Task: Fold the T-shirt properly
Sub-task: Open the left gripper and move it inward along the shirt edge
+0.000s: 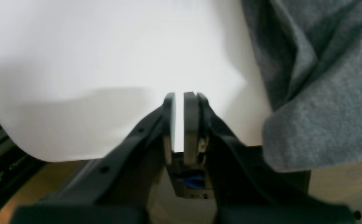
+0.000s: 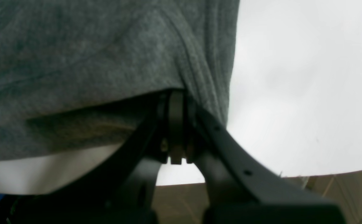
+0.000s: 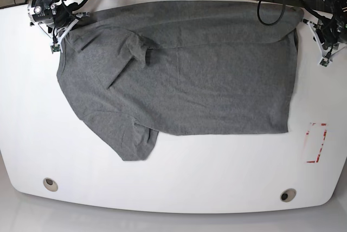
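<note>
Right gripper [image 2: 176, 124], at the upper left of the base view, is closed with a fold of the T-shirt [image 3: 184, 69] at its tips, apparently pinching it. Left gripper [image 1: 182, 124], upper right, stands nearly closed over bare white surface [image 3: 173, 172], holding nothing, the shirt's edge just beside it. The shirt lies spread across the middle of the surface, one sleeve flipped inward; folding looks barely begun.

One T-shirt [image 3: 184, 75] lies on one white counter [image 3: 173, 172]. Two end effectors show: left [image 3: 324, 53] and right [image 3: 56, 36]. Two round holes and one red outlined rectangle [image 3: 315, 143] mark the counter.
</note>
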`<state>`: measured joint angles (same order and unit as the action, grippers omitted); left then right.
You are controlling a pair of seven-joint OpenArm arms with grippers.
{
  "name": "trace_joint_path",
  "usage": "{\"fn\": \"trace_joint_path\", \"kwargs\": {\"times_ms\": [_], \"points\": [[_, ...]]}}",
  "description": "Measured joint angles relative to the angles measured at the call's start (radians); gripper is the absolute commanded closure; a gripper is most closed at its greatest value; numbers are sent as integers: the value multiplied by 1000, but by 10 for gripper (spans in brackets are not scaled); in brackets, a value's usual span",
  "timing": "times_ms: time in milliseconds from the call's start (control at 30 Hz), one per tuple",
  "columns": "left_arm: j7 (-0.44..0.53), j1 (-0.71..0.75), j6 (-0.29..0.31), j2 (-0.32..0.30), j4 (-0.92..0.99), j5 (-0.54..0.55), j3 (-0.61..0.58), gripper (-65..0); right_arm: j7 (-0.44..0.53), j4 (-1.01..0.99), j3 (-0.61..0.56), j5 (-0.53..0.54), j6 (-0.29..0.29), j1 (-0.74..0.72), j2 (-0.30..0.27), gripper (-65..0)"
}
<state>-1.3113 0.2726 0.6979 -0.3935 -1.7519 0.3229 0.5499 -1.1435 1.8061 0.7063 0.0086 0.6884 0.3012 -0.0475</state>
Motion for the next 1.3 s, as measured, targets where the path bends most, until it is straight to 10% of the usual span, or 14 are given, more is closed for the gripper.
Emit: {"fn": "trace_joint_path", "kwargs": {"times_ms": [333, 700, 1300], "points": [[-91, -126, -1, -1, -83, 91, -4, -57, -2, -1, 0, -2, 0, -4, 0, -13], [-95, -127, -2, 128, -119, 217, -37, -374, -2, -2, 0, -5, 0, -9, 0, -13], [-90, -74, -1, 150, 47, 221, -50, -372, -8, -6, 0, -5, 0, -19, 0, -13]]}}
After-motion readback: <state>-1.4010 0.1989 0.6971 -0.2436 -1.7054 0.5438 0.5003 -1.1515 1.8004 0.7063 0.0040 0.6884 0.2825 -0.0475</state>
